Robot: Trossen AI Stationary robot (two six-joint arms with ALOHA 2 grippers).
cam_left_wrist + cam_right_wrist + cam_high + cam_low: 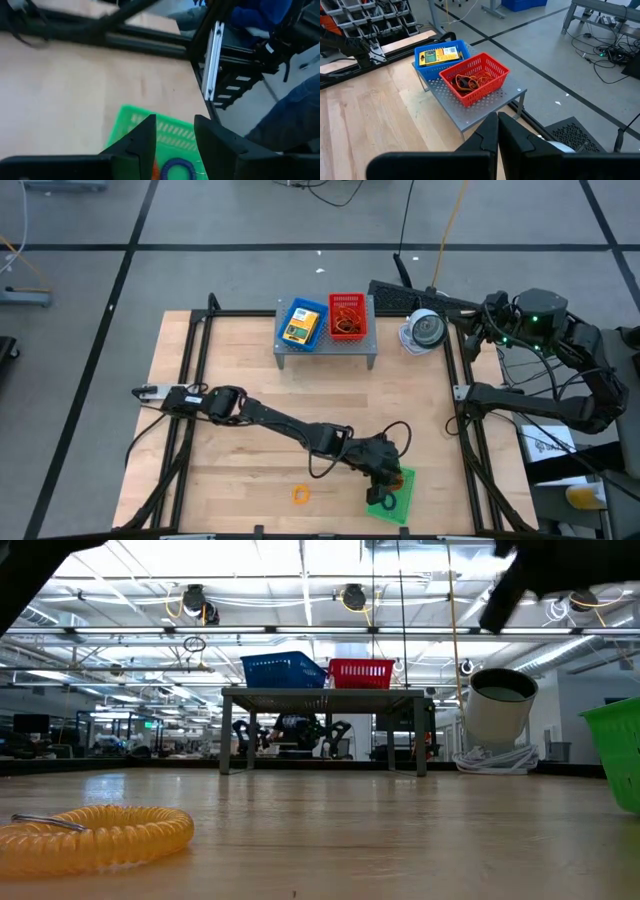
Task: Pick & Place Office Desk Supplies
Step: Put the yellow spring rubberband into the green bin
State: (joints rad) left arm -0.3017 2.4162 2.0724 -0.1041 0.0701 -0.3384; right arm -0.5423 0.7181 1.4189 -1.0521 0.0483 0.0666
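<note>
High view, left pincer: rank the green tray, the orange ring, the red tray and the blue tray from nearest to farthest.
From the left pincer, in the high view:
1. Green tray: directly under the pincer, near table edge.
2. Orange ring: on the wood, to its left.
3. Red tray: on the shelf at the far side.
4. Blue tray: beside the red one, slightly farther.

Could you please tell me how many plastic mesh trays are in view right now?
3: the blue tray and red tray sit side by side on the grey shelf; the green tray lies near the table's front edge, under the left gripper.
</note>
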